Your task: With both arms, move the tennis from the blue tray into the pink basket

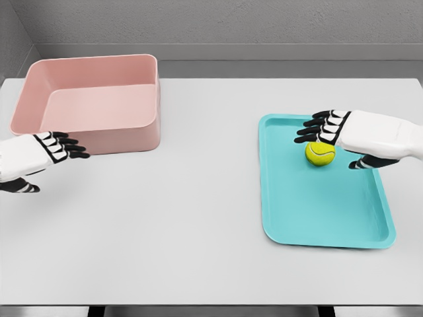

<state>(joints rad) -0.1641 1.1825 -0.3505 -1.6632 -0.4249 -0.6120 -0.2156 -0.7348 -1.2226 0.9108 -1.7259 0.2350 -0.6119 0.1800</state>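
A yellow-green tennis ball lies in the upper half of the blue tray on the right of the table. My right hand hovers over the ball from the right, fingers spread above it and thumb below right, holding nothing. The pink basket stands at the back left, nothing inside it. My left hand floats open just in front of the basket's near left corner, fingers pointing right.
The white table top stretches between basket and tray. Its front edge runs along the bottom of the view. A grey wall rises behind the table.
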